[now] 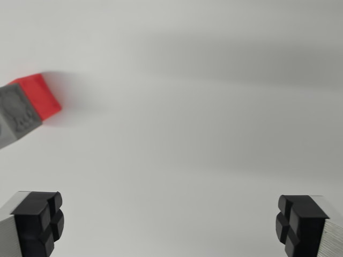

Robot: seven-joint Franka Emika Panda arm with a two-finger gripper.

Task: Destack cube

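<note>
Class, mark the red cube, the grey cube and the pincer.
red cube (43, 95), wrist view, its red side face
grey cube (17, 112), wrist view, its embossed face
pincer (169, 222), wrist view, midway between fingertips

A cube (24, 110) sits on the table (203, 123) at the wrist view's left edge, well apart from the gripper (170, 225).

A wrist-mounted camera looks down past its own gripper (169, 225) onto a white table (203, 134), the stacked cubes (27, 107) cropped at upper left.
</note>
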